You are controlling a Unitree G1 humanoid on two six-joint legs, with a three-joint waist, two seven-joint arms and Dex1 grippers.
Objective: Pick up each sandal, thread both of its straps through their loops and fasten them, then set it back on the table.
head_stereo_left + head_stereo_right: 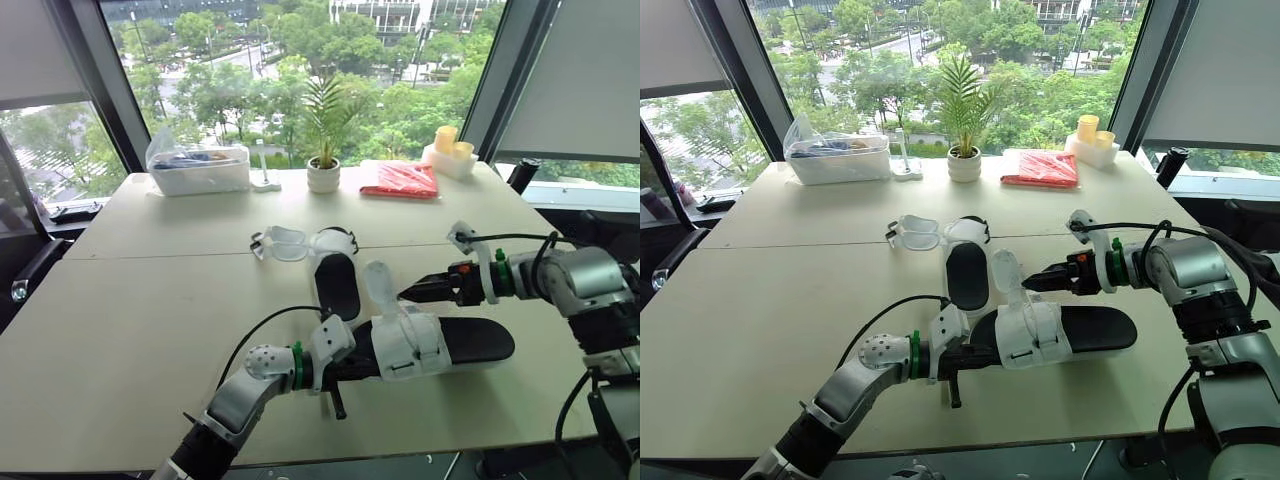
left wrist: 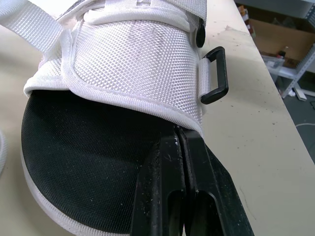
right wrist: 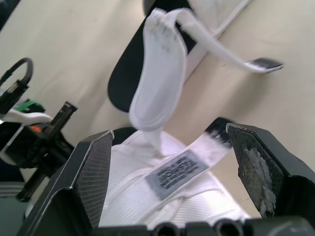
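Now left tool clamping together on sandal end, sandal lying on bench; right tool gaping apart, loose strap lying in its gap.

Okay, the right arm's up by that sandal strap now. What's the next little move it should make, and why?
Probably close the right gripper on the labelled strap. Its fingers stand open on either side of it, while the left gripper is shut on the sandal, steadying it, and the black loop is empty.
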